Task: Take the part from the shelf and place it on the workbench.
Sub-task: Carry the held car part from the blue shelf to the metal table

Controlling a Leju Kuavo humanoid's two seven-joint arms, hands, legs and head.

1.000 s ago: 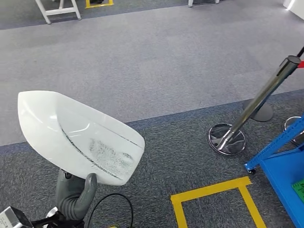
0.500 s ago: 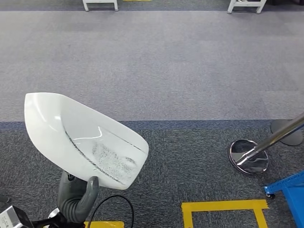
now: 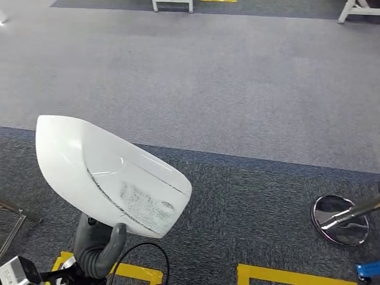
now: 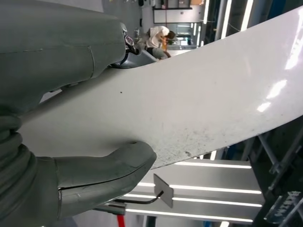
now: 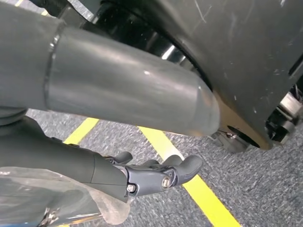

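The left hand (image 3: 96, 246) grips the part (image 3: 112, 175), a long white glossy shell with a dark seam line and a speckled grey patch near its narrower end, and holds it up over the floor in front of the robot. In the head view the grey thumb rises from below against the shell's lower edge; in the left wrist view the thumb (image 4: 103, 172) presses one face of the white surface while the rest of the hand (image 4: 57, 52) closes on the other side, so the part (image 4: 200, 99) sits clamped between them. The right hand (image 5: 153, 175) hangs low beside the robot's body above the carpet, its dark fingers (image 5: 178, 168) loosely extended and apart with nothing in them. Below the part lies dark speckled carpet (image 3: 251, 202), bordered farther out by a band of lighter grey carpet (image 3: 202, 77). Yellow tape lines (image 3: 295, 276) mark the floor near the bottom of the head view, and another stretch (image 3: 130, 272) runs just beside the left hand. A black cable (image 3: 143, 252) loops under the part. To the right stands a chromed stanchion base (image 3: 340, 219) with its leaning post, and a small piece of blue frame (image 3: 368, 270) sits at the corner. White furniture legs (image 3: 172, 6) stand far across the floor.
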